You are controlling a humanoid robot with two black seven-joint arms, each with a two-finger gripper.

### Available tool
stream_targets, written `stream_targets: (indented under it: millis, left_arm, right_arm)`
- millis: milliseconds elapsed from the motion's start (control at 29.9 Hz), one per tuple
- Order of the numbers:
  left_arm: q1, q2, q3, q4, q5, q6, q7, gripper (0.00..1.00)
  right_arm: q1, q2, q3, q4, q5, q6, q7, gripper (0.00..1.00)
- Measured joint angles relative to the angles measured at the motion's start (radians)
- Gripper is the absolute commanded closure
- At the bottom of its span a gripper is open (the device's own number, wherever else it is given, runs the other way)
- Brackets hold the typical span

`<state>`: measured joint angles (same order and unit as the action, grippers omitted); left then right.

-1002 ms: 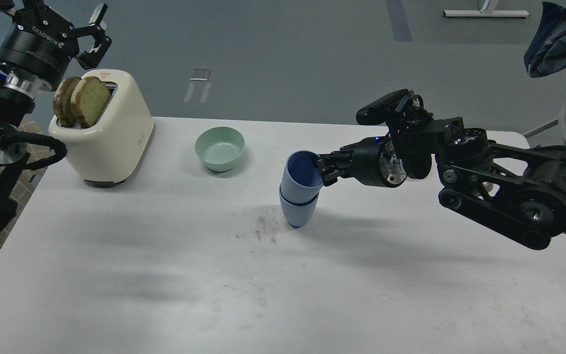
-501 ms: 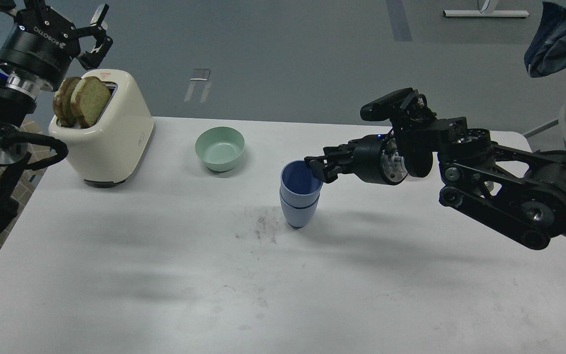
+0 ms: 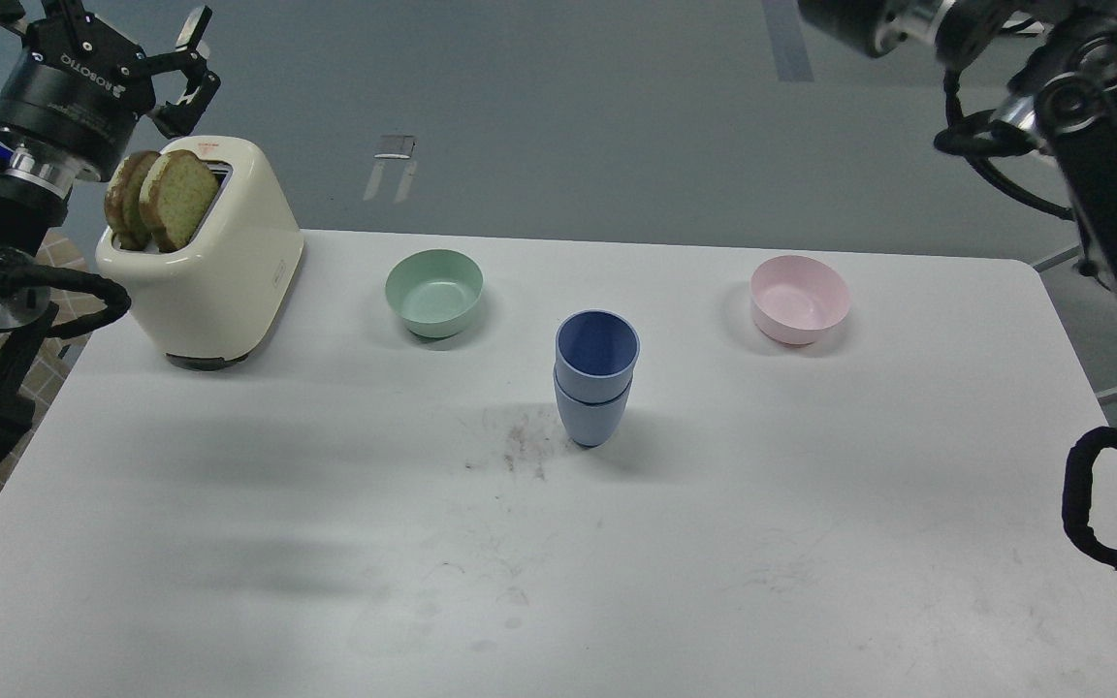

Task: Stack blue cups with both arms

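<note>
Two blue cups stand nested and upright at the middle of the white table (image 3: 326,543). The upper cup (image 3: 597,347) sits inside the lower cup (image 3: 593,419). Nothing touches them. My left gripper (image 3: 98,29) is open and empty, held high at the far left above the toaster, far from the cups. My right arm (image 3: 1101,145) is raised at the top right. Its gripper end runs out past the top edge of the view.
A cream toaster (image 3: 219,271) with two slices of bread (image 3: 159,199) stands at the back left. A mint-green bowl (image 3: 433,291) sits left of the cups and a pale pink bowl (image 3: 799,299) sits right of them. A dark smudge (image 3: 520,451) marks the table.
My right gripper let go of the upper cup, which settled straight into the lower one. The right arm swung up and away to the top right, uncovering the pink bowl. The left arm barely moved.
</note>
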<state>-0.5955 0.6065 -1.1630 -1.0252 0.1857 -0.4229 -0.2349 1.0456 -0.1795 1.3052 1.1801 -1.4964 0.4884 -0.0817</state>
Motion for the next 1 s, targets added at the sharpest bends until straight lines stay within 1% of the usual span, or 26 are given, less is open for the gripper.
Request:
stream_targets:
  millis: [100,267,401,535,601,668,768,1002]
  left_arm:
    - [0.0,-0.001,-0.001,0.001,0.0,-0.001,0.0,0.02]
    - [-0.005,0.004,-0.003,0.002,-0.007,-0.001,0.0,0.02]
    - [-0.006,0.005,-0.004,0.005,-0.014,-0.001,0.0,0.02]
    - [-0.011,0.006,-0.005,0.009,-0.015,-0.001,0.0,0.02]
    - [-0.011,0.006,-0.004,0.013,-0.015,-0.001,0.0,0.02]
    - [-0.012,0.006,-0.003,0.014,-0.015,-0.001,0.001,0.02]
    - [-0.012,0.006,-0.003,0.015,-0.015,0.0,0.002,0.02]
    - [-0.012,-0.005,-0.01,0.016,-0.015,0.008,0.002,0.02]
  right_arm:
    - [-0.017,-0.006,0.099,-0.034,0.084,0.0,0.001,0.0]
    - [-0.118,-0.034,0.233,-0.057,0.301,0.0,0.001,0.0]
    - [-0.244,-0.04,0.314,-0.056,0.485,0.0,0.001,0.0]
    - [-0.324,-0.039,0.369,-0.058,0.628,-0.002,0.002,0.0]
    - [-0.349,-0.036,0.379,-0.059,0.694,-0.036,0.003,0.0]
    - [-0.36,-0.036,0.381,-0.059,0.73,-0.071,0.003,0.0]
    - [-0.372,-0.037,0.389,-0.059,0.746,-0.094,0.004,0.0]
    - [-0.418,-0.039,0.431,-0.054,0.751,-0.099,0.004,0.0]
